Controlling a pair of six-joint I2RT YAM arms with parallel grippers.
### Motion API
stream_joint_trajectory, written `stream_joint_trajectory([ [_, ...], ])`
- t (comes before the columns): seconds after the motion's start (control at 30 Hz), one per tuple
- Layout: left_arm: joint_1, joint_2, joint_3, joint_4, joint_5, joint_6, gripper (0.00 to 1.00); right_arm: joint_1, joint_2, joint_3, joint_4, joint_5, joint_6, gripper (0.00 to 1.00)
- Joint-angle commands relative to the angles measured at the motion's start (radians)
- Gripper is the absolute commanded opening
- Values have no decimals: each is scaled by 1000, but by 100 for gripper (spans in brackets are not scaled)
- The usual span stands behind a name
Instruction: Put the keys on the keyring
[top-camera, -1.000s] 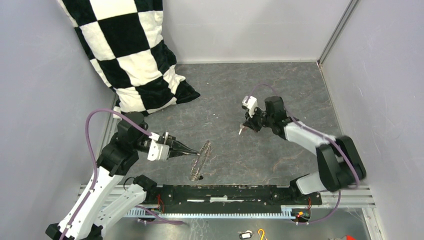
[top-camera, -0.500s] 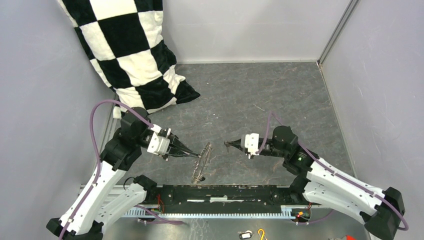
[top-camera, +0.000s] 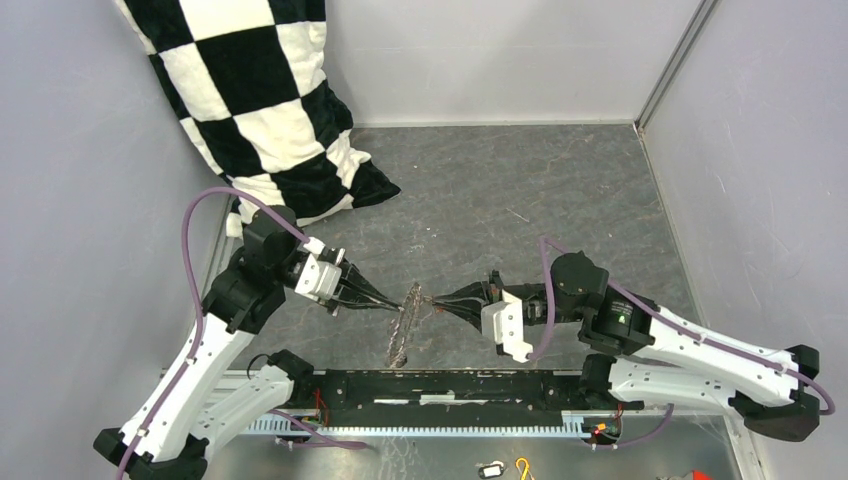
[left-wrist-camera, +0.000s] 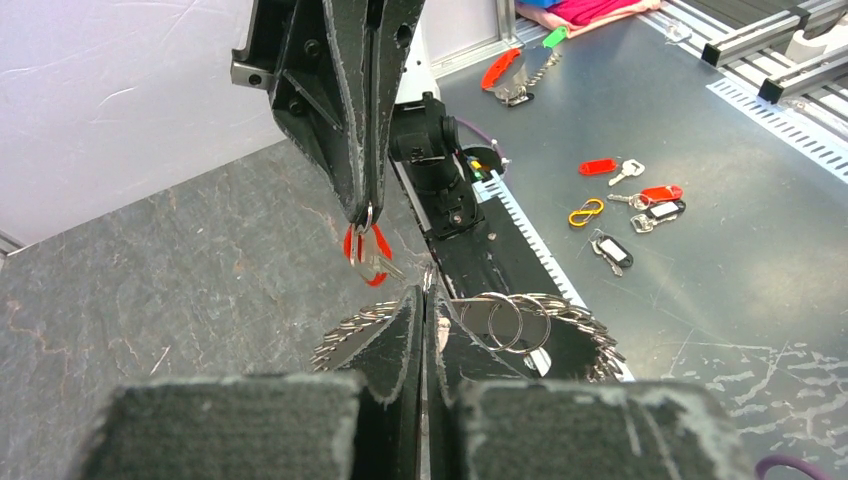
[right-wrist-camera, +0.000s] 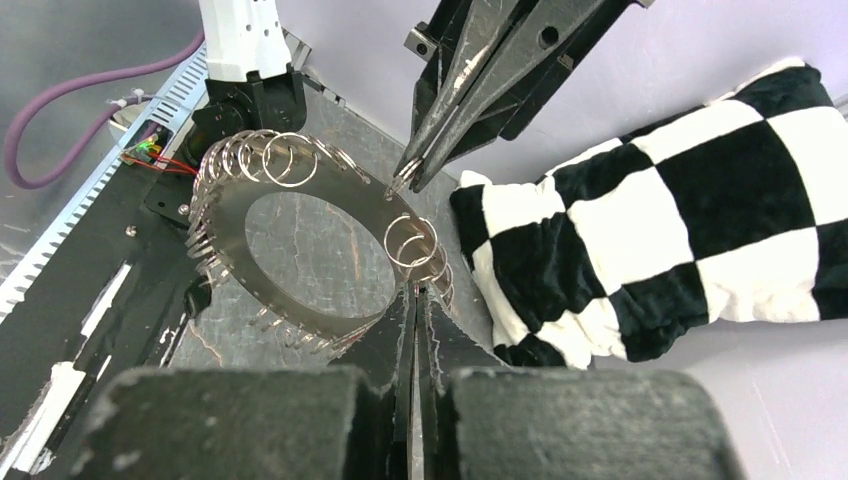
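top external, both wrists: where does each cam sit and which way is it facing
top external: above and behind the bases, looking down at the table; both arms show
left wrist: on the left gripper, facing the right gripper holding the red key; own fingers show
right wrist: facing the left gripper and the pillow; own fingers show
shared: all three see the keyring

left gripper (top-camera: 398, 308) and right gripper (top-camera: 436, 301), both pinched closed, point tip to tip.

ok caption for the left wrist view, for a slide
left gripper shut on the keyring, right gripper holding the red key close to its rim
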Motion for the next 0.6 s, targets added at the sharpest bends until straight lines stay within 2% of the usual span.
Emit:
stream_joint_trajectory([
  [0.0, -4, 3, 54, 41, 48, -64, 2, 27, 17, 68, -48, -5, -58, 0],
  [0.33, -4, -1, 56, 41, 56, -74, 2, 92, 94, 140, -74, 11, -114, 0],
  [0.57, -4, -13, 52, 42, 57, -43, 2, 134, 86, 90, 53, 69, -99, 0],
])
